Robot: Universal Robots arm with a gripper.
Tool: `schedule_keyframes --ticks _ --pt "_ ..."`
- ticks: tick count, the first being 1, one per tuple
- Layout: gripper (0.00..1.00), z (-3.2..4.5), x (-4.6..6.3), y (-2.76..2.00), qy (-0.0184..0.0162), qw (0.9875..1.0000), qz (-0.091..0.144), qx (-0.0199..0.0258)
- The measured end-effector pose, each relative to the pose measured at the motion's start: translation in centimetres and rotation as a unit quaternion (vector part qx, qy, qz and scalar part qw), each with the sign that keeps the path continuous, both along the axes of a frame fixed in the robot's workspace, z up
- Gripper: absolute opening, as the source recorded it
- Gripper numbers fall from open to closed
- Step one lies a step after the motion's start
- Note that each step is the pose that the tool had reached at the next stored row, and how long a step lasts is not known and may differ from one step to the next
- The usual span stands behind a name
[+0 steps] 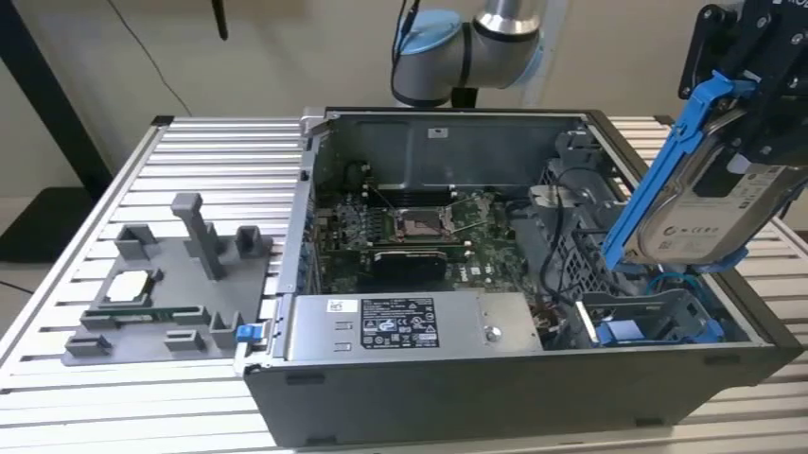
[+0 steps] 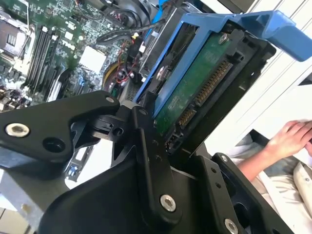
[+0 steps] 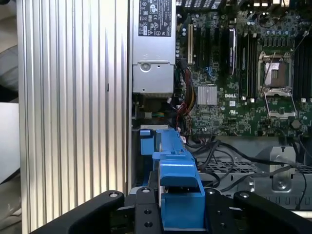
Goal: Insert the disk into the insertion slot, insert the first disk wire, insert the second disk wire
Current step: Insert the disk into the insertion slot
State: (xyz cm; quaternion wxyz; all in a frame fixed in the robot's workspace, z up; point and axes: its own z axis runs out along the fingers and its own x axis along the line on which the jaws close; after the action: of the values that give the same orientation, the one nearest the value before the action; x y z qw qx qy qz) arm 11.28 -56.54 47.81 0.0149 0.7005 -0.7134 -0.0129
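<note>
My gripper (image 1: 747, 128) is at the exterior view's upper right, shut on the disk (image 1: 707, 213). The disk is a silver-grey drive with a white label in a bright blue carrier frame (image 1: 667, 161). It hangs tilted, its lower end just above the insertion slot (image 1: 650, 320), the drive bay at the front right corner of the open computer case. The second wrist view shows the disk's green circuit-board underside (image 2: 195, 90) and its connector edge. In the first wrist view the blue carrier (image 3: 178, 187) sits between my black fingers (image 3: 146, 209). Loose black cables (image 3: 229, 156) lie beside the bay; I cannot tell which are the disk wires.
A long silver power-supply box (image 1: 404, 326) runs along the case's front edge, with the motherboard (image 1: 404, 227) behind it. A grey fixture holding small parts (image 1: 165, 284) stands on the slatted table (image 1: 189, 151) at the exterior view's left. A person's hand (image 2: 287, 141) rests beyond the case.
</note>
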Motion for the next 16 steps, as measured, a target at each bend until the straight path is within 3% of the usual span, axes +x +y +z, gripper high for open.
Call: schedule_keyframes --ticks 16 --pt "0.00 -2.32 0.0 -0.45 0.0000 1.0000 0.000 0.0002"
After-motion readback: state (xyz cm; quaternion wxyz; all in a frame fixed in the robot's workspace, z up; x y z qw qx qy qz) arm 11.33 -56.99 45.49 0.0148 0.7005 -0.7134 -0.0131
